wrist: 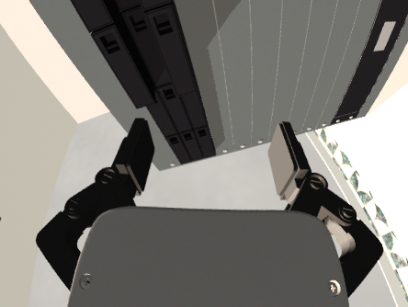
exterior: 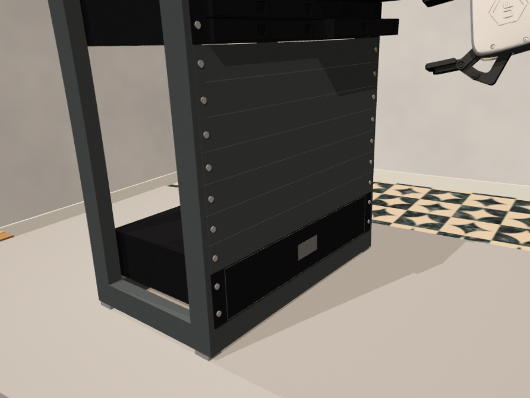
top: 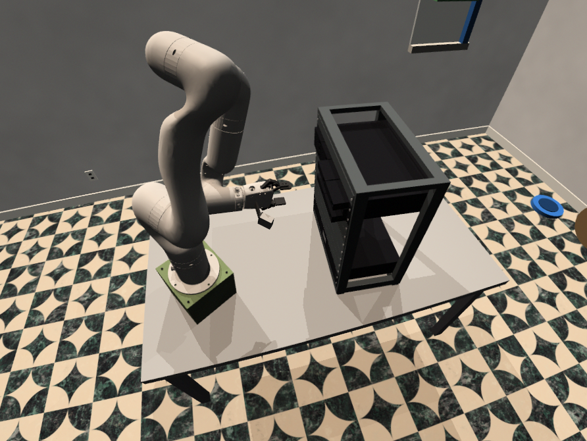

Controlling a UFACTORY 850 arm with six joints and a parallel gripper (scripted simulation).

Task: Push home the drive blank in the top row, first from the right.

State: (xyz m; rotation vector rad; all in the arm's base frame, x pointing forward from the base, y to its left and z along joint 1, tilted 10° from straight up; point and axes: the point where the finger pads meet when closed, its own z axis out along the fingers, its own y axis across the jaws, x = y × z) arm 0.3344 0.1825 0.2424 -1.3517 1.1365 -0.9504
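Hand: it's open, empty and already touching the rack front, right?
Not touching. The top view shows the hand apart from the rack, with bare table between them. It is open and empty, as the wrist view shows.

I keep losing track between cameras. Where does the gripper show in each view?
Top: gripper mid-left, open, short of the rack.
Exterior: gripper top right corner, partly cropped.
Wrist: gripper across the lower half, fingers spread.
Shared landmark: the rack front's grey blanking panels.
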